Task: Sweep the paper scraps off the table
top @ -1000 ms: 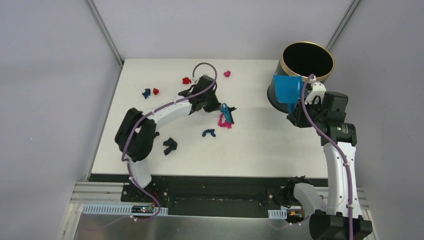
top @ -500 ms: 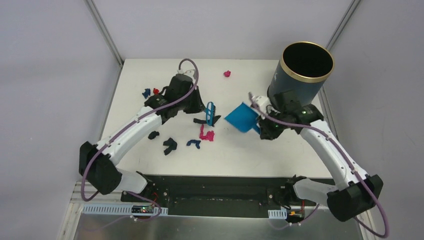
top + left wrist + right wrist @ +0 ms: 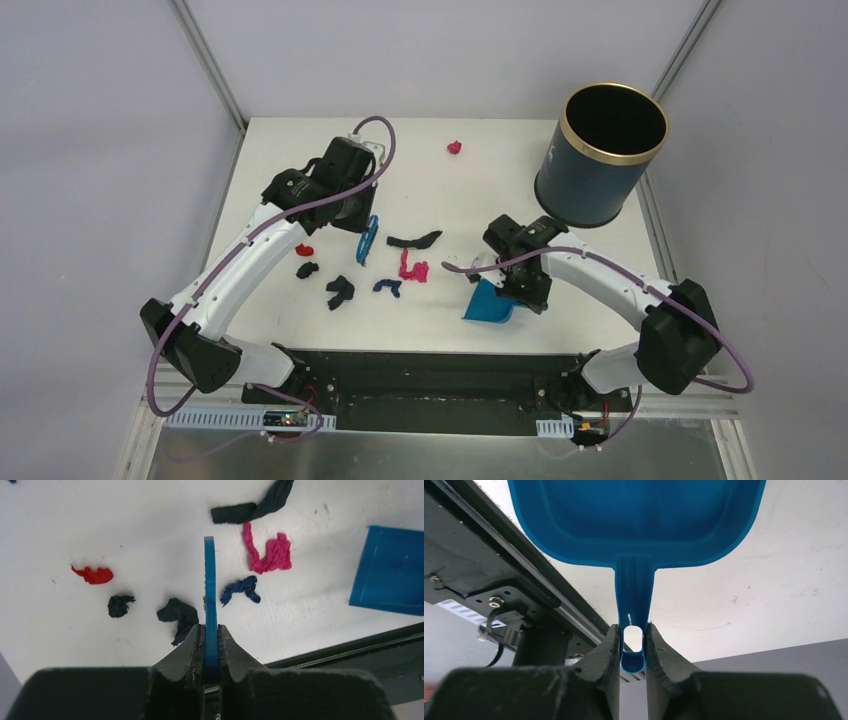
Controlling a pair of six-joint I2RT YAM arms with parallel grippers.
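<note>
Tabletop (image 3: 480, 195) scraps (image 3: 270, 554) lie beyond left jaws.

On table (image 3: 480, 180): paper scraps (image 3: 413, 267) centre-left, brush (image 3: 367, 238) among them; dustpan (image 3: 490, 303) right; bin (image 3: 598, 170) behind right.

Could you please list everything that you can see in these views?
table: one, white, black strip along the front edge.
paper scraps: seven visible from above. Three dark, one blue, one red and one magenta lie clustered centre-left; one pink lies alone near the far edge.
bin: one, dark with a gold rim, far right corner.
brush: one, blue, at the cluster.
dustpan: one, blue, near the front edge, right of the cluster.
left tool: shut on the brush.
right tool: shut on the dustpan handle.
</note>
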